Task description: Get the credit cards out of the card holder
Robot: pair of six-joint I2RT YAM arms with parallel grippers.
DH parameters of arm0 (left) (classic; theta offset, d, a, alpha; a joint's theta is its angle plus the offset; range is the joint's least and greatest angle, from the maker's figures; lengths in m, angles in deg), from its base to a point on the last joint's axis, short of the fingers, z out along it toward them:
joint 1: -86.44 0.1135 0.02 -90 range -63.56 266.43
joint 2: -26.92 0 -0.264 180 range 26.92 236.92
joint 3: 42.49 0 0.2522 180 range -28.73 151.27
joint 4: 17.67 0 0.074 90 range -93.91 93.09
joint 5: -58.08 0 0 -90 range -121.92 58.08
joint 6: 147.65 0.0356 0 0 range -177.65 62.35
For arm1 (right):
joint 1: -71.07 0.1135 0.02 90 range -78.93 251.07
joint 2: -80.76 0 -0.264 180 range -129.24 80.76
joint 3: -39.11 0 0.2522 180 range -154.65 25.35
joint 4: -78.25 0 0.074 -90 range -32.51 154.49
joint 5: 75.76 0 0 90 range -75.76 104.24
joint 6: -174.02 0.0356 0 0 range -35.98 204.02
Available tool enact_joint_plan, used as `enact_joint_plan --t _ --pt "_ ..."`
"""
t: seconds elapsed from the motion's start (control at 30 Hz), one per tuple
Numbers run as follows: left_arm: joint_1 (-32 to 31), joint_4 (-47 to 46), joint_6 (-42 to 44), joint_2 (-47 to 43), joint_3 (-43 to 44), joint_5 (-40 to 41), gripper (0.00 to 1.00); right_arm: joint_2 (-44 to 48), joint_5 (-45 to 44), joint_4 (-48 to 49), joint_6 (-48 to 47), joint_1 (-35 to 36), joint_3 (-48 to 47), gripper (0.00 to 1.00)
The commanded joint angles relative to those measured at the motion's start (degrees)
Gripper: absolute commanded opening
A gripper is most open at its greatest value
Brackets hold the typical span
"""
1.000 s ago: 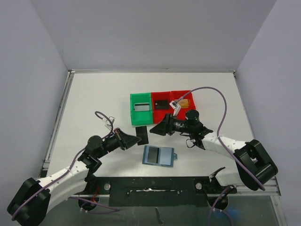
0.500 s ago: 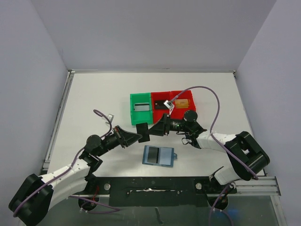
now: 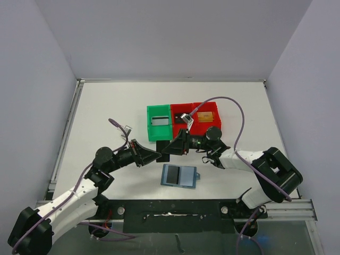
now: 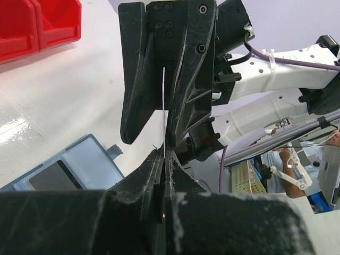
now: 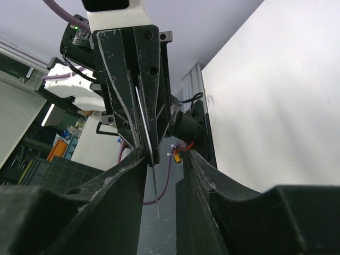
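The left end effector (image 4: 163,159) is clamping a credit card (image 4: 163,101) flat above the counter (image 3: 106,111) so the right end effector (image 5: 166,159), fingers apart, is straddling it, apparently for a handover.

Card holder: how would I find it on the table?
Start at the white table, near its front edge. The card holder lies flat there. It is light blue, with a small tab; the bins behind are red and green.
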Motion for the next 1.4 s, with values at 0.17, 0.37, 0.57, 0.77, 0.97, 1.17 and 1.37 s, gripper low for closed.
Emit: enact_joint_plan --t 0.17,0.37,0.57,0.77,0.97,1.17,1.37 --pt "0.33 -4.88 -1.62 -2.75 -1.74 -0.81 0.00 3.20 -0.59 4.99 -0.28 -0.29 0.66 0.24" --pt "0.23 -9.89 -4.10 -3.43 -4.09 0.49 0.00 4.97 -0.88 6.04 0.37 -0.19 2.65 0.14" --pt "0.25 -12.73 -5.61 -3.46 -5.37 1.67 0.00 6.60 -0.96 4.25 -0.34 0.11 2.63 0.11" --pt "-0.06 -16.30 -7.28 -2.24 -5.73 1.26 0.00 6.01 -0.32 5.82 1.27 1.21 1.40 0.19" --pt "-0.93 -17.71 -7.70 -2.05 -5.91 3.37 0.00 5.21 -0.29 5.98 1.99 1.73 0.33 0.21" --pt "-1.46 -17.73 -7.63 -1.08 -5.92 3.16 0.00 5.76 -0.66 3.48 0.97 1.79 -0.13 0.12" --pt "-2.19 -19.64 -7.81 0.17 -6.25 3.39 0.00 6.39 -2.39 4.81 2.37 1.84 0.71 0.16"
